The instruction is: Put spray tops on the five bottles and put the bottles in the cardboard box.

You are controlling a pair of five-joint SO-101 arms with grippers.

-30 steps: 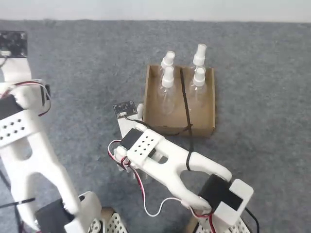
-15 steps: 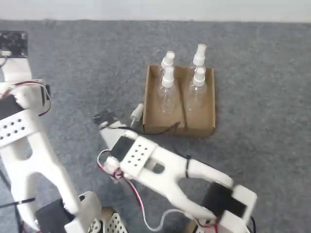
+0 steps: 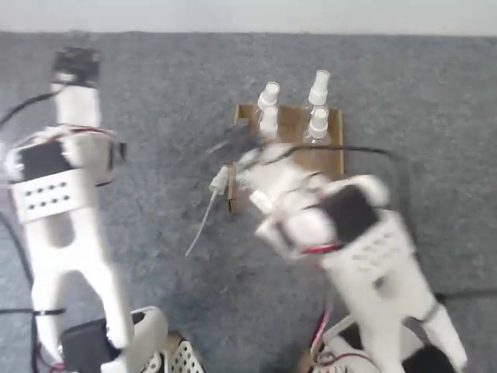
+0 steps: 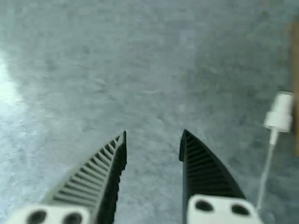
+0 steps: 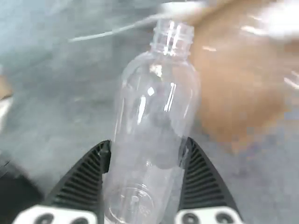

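The right gripper (image 5: 147,143) clamps the presumably light, slippery bottle (image 5: 159,93) low on its body; the left gripper (image 4: 153,137), jaws apart, should take the spray top (image 4: 279,112), at the cardboard box's (image 3: 291,118) 9 o'clock, by its head.

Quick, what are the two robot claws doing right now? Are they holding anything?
Left gripper: open, holding nothing.
Right gripper: shut on a clear bottle, its neck bare.

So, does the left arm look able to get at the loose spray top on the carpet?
Probably yes: the left gripper is open above bare carpet, with nothing between it and the spray top lying beside the cardboard box. The right gripper, shut on a bottle, could crowd it.
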